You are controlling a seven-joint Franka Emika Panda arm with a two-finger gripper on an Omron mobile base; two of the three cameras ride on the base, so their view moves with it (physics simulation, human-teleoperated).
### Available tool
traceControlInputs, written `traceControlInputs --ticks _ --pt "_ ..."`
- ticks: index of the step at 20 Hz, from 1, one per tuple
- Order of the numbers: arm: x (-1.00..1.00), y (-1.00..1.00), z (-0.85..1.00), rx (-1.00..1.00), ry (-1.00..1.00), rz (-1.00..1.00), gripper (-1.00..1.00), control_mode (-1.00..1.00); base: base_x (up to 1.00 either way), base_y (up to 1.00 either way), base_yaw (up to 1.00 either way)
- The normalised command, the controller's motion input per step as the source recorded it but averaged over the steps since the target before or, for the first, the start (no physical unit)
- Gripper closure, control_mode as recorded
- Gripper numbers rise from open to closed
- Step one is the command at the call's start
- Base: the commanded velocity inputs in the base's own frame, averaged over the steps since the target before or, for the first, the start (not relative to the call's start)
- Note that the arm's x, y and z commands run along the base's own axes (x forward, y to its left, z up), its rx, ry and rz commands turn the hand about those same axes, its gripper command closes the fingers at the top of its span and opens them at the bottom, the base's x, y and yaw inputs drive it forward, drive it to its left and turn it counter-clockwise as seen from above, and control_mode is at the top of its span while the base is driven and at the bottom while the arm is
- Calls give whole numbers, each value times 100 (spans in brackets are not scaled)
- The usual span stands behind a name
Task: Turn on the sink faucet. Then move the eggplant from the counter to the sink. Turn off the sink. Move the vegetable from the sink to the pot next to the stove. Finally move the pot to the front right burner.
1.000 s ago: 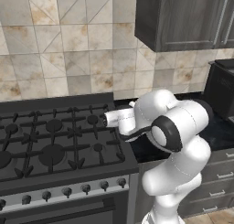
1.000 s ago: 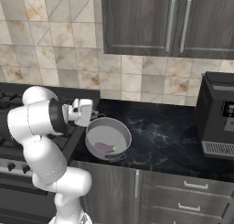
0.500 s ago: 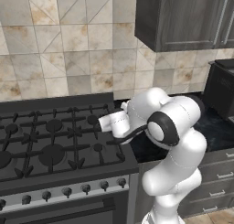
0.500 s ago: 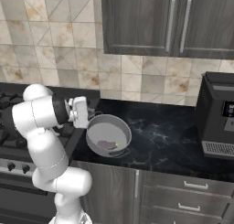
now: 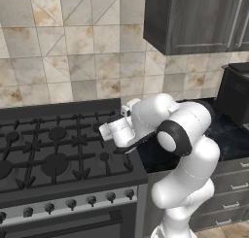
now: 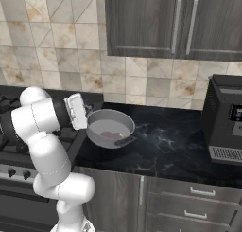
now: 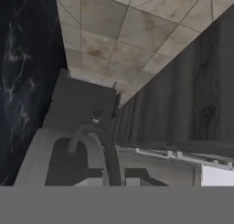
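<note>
while the pot [image 6: 110, 128] hangs off the table [image 6: 179, 146], its near handle [image 7: 93, 143] pinched in the closed claw [image 7: 116, 181], a pale purple eggplant [image 6: 112, 134] lies in its bottom just ahead of the claw. the likely step is the carry to the front right burner [image 5: 103, 157], which sits below and slightly behind the claw; judged from here, keeping the pot level and lowering it squarely onto the grate should stop the vegetable rolling out. beyond the claw the black marbled table runs to a dark coffee machine [image 6: 226, 120], under dark cabinets [image 6: 160, 22] and a beige tiled wall [image 6: 52, 41].
</note>
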Motion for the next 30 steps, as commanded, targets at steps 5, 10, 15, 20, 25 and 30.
traceControlInputs --ticks 5,10,15,20,25,30 --pt "-28 19 7 -5 2 3 100 -100 0 0 0" --pt "-31 60 0 0 -9 1 100 -100 0 0 0" --pt "-38 65 0 0 -19 0 100 -100 0 0 0" --pt "-28 66 0 0 -19 2 100 -100 0 0 0" --pt "-5 78 0 0 -15 9 100 -100 0 0 0" --pt "0 75 -11 0 -17 14 100 -100 0 0 0"
